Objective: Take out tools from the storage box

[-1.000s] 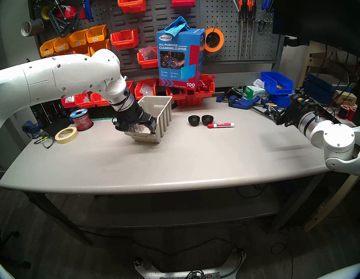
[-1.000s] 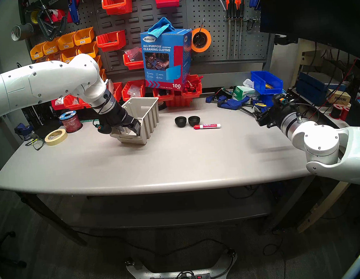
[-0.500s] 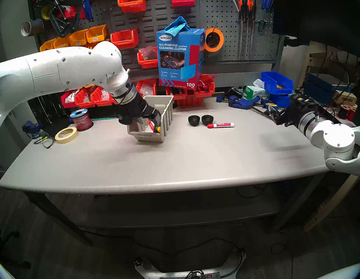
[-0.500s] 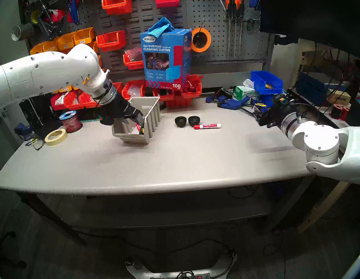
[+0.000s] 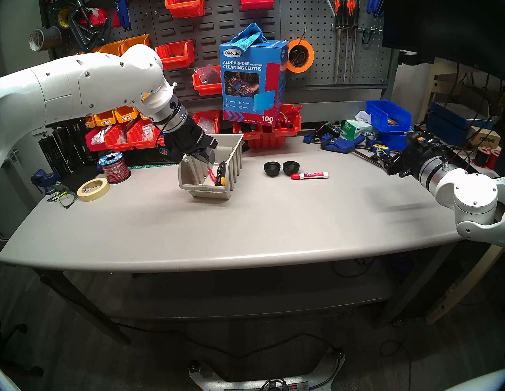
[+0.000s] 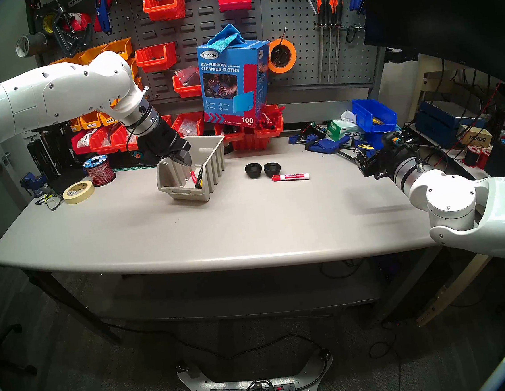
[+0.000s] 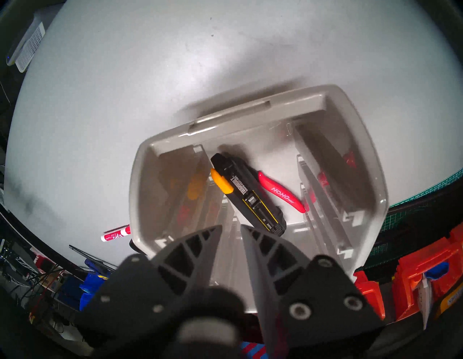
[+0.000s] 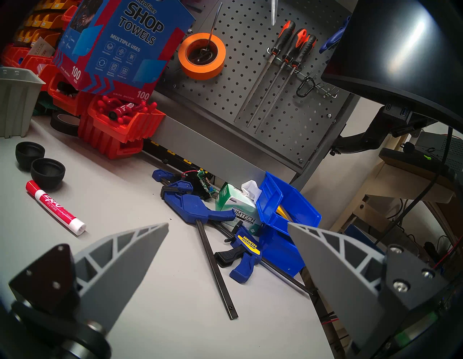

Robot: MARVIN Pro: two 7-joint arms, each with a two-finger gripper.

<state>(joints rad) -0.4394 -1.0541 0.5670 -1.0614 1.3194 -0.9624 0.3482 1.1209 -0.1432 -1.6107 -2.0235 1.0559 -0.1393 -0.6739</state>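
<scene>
The beige ribbed storage box sits upright on the table, low sloped front nearest. Inside lie a black tool with yellow marks and, at its 9 o'clock, a red-handled tool. Two black cups and a red-capped marker lie on the table at the box's 3 o'clock.

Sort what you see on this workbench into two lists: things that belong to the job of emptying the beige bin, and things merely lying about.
Part of the job:
- beige bin
- black and yellow tool, in the bin
- red-handled tool, in the bin
- two black cups, already out
- Expo marker, already out
- left pincer, above the bin

Lying about:
- blue clamps
- masking tape roll
- wire spool
</scene>
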